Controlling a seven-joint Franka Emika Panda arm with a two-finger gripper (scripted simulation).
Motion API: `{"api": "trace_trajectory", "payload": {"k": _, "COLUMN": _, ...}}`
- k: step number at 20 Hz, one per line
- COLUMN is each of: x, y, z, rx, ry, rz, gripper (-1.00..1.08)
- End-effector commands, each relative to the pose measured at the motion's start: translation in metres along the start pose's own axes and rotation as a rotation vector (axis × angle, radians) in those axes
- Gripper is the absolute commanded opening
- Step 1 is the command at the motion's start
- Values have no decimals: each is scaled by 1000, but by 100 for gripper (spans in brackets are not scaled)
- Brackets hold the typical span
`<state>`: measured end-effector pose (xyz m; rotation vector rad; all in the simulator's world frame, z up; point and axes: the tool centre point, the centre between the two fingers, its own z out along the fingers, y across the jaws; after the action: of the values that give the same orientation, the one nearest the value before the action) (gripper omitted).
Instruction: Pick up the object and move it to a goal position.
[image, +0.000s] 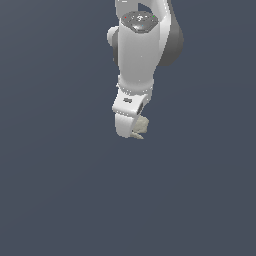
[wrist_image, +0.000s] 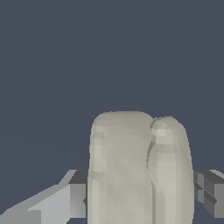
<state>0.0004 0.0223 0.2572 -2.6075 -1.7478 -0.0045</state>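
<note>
The object (wrist_image: 131, 170) is a lumpy pale beige-olive piece that fills the lower middle of the wrist view. It sits between the two grey fingers (wrist_image: 76, 197) of my gripper (wrist_image: 140, 197), which press against its sides. In the exterior view only a small part of the object (image: 142, 126) shows behind and below the white hand of the arm. There my gripper (image: 135, 131) points downward, shut on the object, near the middle of the picture and slightly toward the top.
A plain dark blue-grey surface (image: 60, 190) fills the background of both views. The white arm (image: 140, 50) comes down from the top centre of the exterior view.
</note>
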Motion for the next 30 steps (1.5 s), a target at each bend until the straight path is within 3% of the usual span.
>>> {"api": "trace_trajectory", "payload": {"k": 1, "x": -6, "y": 10, "z": -25, "rx": 1, "ry": 0, "rz": -1, "gripper": -100}}
{"api": "trace_trajectory", "payload": {"k": 14, "x": -32, "y": 54, "z": -130, "rx": 0, "ry": -1, "rz": 1, "gripper": -100}}
{"api": "trace_trajectory", "payload": {"k": 30, "x": -50, "y": 88, "z": -207, "rx": 0, "ry": -3, "rz": 3, "gripper": -100}}
